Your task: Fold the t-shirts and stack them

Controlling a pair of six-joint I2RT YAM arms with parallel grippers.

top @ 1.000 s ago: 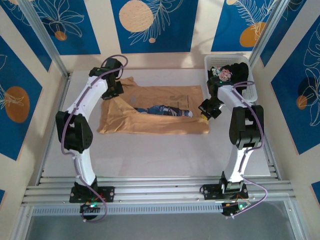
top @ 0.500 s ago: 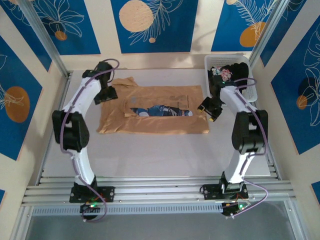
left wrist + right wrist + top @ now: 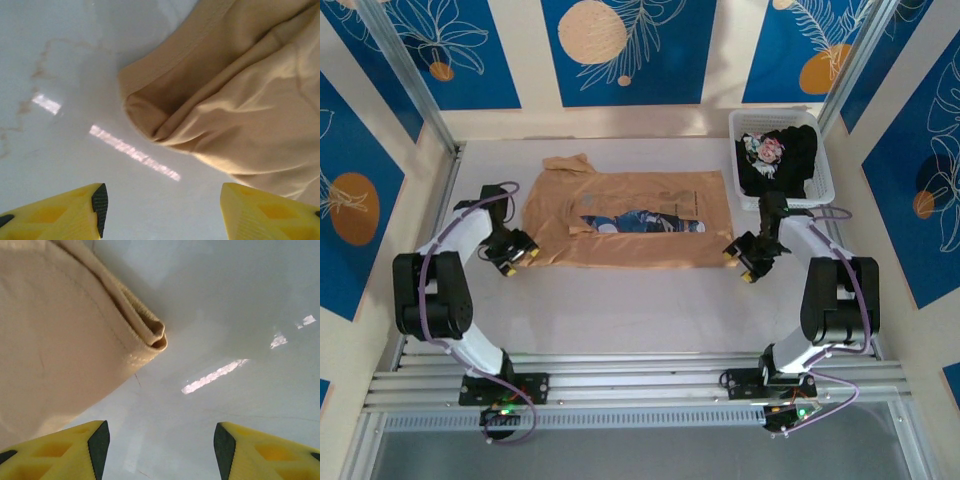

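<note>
Starting a fold, your left gripper (image 3: 517,256) and right gripper (image 3: 744,264) hang spread beside the tan shirt (image 3: 650,192); likely next, pinch its near corners.

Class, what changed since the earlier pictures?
Both open grippers drew back: the left gripper from the far sleeve of the tan-orange t-shirt to its near left corner, the right gripper to its near right corner. The black t-shirt stayed in the basket.
</note>
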